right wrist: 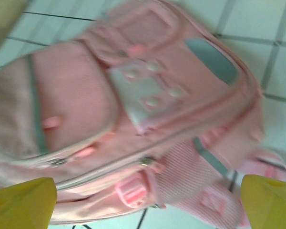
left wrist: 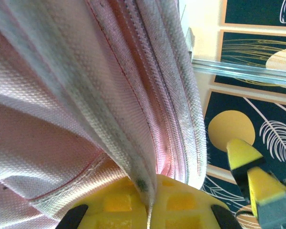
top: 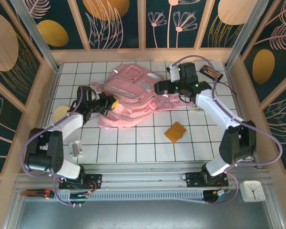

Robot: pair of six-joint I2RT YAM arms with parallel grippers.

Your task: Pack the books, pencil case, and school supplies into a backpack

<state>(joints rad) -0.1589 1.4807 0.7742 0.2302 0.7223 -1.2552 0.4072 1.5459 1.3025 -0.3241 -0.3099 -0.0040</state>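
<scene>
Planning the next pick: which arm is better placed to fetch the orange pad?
Right. The right claw is open and free over the backpack, and the orange pad lies nearer that arm. The left claw is clamped on the backpack's fabric.

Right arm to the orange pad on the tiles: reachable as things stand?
Probably yes. The right hand is open and empty above the backpack, and the orange pad lies alone on bare tiles on that arm's side, with nothing on it.
</scene>
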